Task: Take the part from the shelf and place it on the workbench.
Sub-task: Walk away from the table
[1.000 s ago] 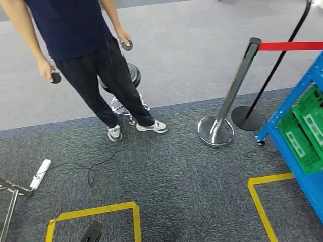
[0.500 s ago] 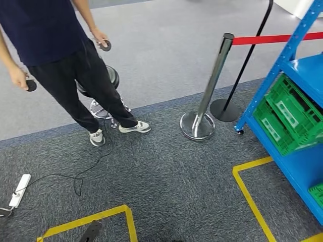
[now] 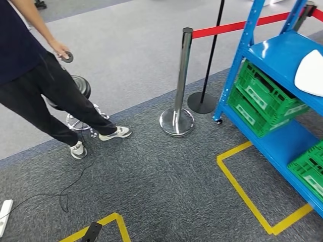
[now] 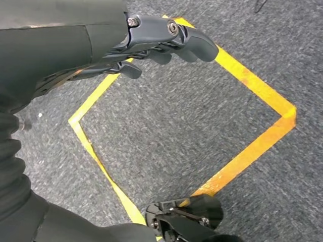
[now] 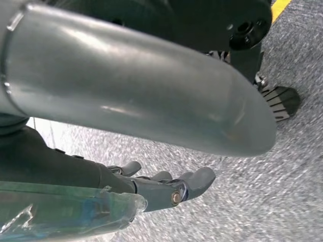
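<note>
Shelf: a blue metal shelf (image 3: pixel 271 54) stands on the dark carpet, and every place below is given against it.
Part: a white rounded part (image 3: pixel 310 73) lies on the shelf's upper board, set in from its far end, above the crates.
Crates: two green crates sit stacked under the upper board; a third green crate (image 3: pixel 310 169) rests on the lowest board, nearer the robot.
Post: a chrome barrier post (image 3: pixel 179 85) with a red belt (image 3: pixel 236 25) stands just beside the shelf's far corner, on the side away from the part.
Floor tape: a yellow tape square (image 3: pixel 247 194) lies on the carpet in front of the shelf; another yellow tape square (image 4: pixel 228 101) lies under the left hand.
Person: a person (image 3: pixel 34 75) in dark clothes stands well apart from the shelf, past the post, holding a small black round thing (image 3: pixel 67 57).
Left hand: the left hand (image 4: pixel 152 45) hangs over the carpet, well apart from the shelf, fingers (image 4: pixel 190 43) slightly apart and holding nothing.
Right hand: the right hand (image 5: pixel 152 189) hangs over the carpet, fingers (image 5: pixel 194 181) loosely apart and holding nothing.
</note>
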Available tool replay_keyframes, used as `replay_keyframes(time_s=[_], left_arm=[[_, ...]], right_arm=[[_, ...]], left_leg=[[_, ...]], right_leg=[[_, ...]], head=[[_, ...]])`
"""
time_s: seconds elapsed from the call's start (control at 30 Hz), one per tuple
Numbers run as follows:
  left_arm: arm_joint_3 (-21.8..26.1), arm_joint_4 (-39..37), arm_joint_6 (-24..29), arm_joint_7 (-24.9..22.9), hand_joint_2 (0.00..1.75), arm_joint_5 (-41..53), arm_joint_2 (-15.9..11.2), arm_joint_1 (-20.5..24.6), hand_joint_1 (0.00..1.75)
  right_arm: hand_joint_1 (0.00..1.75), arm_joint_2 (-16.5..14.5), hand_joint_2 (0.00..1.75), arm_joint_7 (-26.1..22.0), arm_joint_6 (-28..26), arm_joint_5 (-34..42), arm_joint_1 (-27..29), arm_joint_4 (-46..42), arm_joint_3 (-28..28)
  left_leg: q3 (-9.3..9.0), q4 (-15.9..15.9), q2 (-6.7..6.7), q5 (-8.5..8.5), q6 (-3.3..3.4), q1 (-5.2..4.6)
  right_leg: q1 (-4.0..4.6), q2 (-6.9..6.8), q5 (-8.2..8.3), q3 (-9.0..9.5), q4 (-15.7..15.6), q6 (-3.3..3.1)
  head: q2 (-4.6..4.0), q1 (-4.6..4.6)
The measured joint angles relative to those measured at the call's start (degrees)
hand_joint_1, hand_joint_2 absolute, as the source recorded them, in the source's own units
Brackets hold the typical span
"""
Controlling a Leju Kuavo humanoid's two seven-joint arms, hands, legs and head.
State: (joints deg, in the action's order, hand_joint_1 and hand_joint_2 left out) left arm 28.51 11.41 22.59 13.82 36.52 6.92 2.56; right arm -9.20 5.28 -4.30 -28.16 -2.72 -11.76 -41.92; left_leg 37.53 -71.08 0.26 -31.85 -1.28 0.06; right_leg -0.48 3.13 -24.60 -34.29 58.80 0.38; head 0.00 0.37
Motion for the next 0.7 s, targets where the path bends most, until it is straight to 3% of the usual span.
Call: replay_keyframes(time_s=[0.07,0.1,0.17,0.23,0.3,0.37,0.43,0.47,0.5,0.53,0.6,0.67,0.7], left_arm=[[0.0,0.0,-0.2,0.0,1.75,0.0,0.0,0.0,0.00],[0.1,0.0,-0.2,0.0,1.75,0.0,0.0,0.1,0.00],[0.1,0.0,-0.4,-0.1,1.75,0.1,0.1,0.1,0.00],[0.1,0.0,-0.5,-0.1,1.75,0.1,0.1,0.1,0.00],[0.2,0.0,-0.6,-0.1,1.75,0.2,0.1,0.2,0.00],[0.2,0.0,-0.7,-0.1,1.75,0.2,0.0,0.0,0.00],[0.2,0.0,-0.7,-0.1,1.75,0.2,0.0,-0.2,0.00],[0.2,0.0,-0.8,-0.1,1.75,0.2,0.0,-0.2,0.00],[0.2,0.0,-0.8,-0.1,1.75,0.2,0.0,-0.2,0.00],[0.2,0.0,-0.8,-0.1,1.75,0.2,0.0,-0.2,0.00],[0.2,0.0,-0.8,-0.1,1.75,0.2,0.1,-0.2,0.00],[0.2,0.0,-0.8,-0.1,1.75,0.2,0.1,-0.2,0.00],[0.2,0.0,-0.8,-0.1,1.75,0.2,0.1,-0.1,0.00]], right_arm=[[0.00,0.0,0.00,0.1,0.1,0.0,0.0,0.0,0.0],[0.00,0.0,0.00,0.1,0.2,0.1,0.0,0.0,0.0],[0.00,0.0,0.00,0.0,0.3,0.7,0.0,0.0,0.0],[0.00,0.0,0.00,-0.2,0.3,1.5,0.3,0.0,-0.3],[0.00,0.0,0.00,-0.4,0.2,2.0,0.5,0.0,-0.6],[0.00,0.0,0.00,-0.5,0.1,2.1,0.3,0.0,-0.8],[0.00,0.0,0.00,-0.6,0.1,2.2,0.2,0.0,-0.9],[0.00,0.0,0.00,-0.6,0.1,2.2,0.2,0.0,-1.0],[0.00,0.0,0.00,-0.6,0.1,2.2,0.3,0.0,-1.1],[0.00,0.1,0.00,-0.6,0.1,2.2,0.4,0.0,-1.2],[0.00,0.2,0.00,-0.6,0.1,2.2,0.3,0.0,-1.2],[0.00,0.2,0.00,-0.6,0.1,2.2,0.1,0.0,-1.2],[0.00,0.2,0.00,-0.6,0.1,2.2,0.1,0.0,-1.3]], left_leg=[[-3.32,7.5,-1.69,4.05,-0.05,0.31],[-4.75,10.6,-2.72,5.14,-0.07,0.51],[-5.91,13.5,-3.82,5.52,0.18,0.60],[-5.93,13.8,-2.91,5.63,0.97,0.52],[-5.97,14.0,-1.89,5.86,1.80,0.51],[-5.96,14.0,-0.67,5.85,2.27,0.32],[-5.98,14.0,0.79,5.76,2.43,0.11],[-6.03,14.0,1.42,5.71,2.44,0.06],[-6.13,14.0,2.01,5.62,2.43,0.03],[-6.31,14.0,2.53,5.50,2.33,0.02],[-6.69,13.9,3.48,5.13,1.90,-0.17],[-6.90,13.8,4.37,4.91,1.36,-0.43],[-6.97,13.8,4.82,4.89,1.12,-0.46]], right_leg=[[-0.08,1.37,0.14,-0.08,0.1,0.40],[-0.06,2.01,0.19,-0.27,0.2,0.68],[-0.05,3.07,0.41,-0.69,0.2,1.41],[-0.26,3.37,0.58,-1.15,0.0,2.09],[-0.23,1.13,-1.04,-2.36,2.2,2.47],[-0.11,-1.62,-4.98,-5.30,8.9,2.66],[-0.10,-2.47,-7.88,-8.26,15.7,2.80],[-0.10,-2.63,-7.80,-8.46,16.5,2.81],[-0.08,-2.80,-6.69,-7.50,15.1,2.75],[-0.05,-3.27,-4.87,-5.50,11.6,2.62],[0.26,-5.63,-2.05,-1.14,3.8,2.14],[0.66,-6.79,-1.30,0.59,0.6,1.54],[0.78,-6.15,-1.22,0.54,0.6,1.22]], head=[[0.00,-0.05],[0.00,-0.09],[0.00,-0.17],[0.00,-0.16],[0.00,0.05],[0.00,0.27],[0.00,0.27],[0.00,0.28],[0.00,0.27],[0.00,0.29],[0.00,0.26],[0.00,0.19],[0.00,0.17]])
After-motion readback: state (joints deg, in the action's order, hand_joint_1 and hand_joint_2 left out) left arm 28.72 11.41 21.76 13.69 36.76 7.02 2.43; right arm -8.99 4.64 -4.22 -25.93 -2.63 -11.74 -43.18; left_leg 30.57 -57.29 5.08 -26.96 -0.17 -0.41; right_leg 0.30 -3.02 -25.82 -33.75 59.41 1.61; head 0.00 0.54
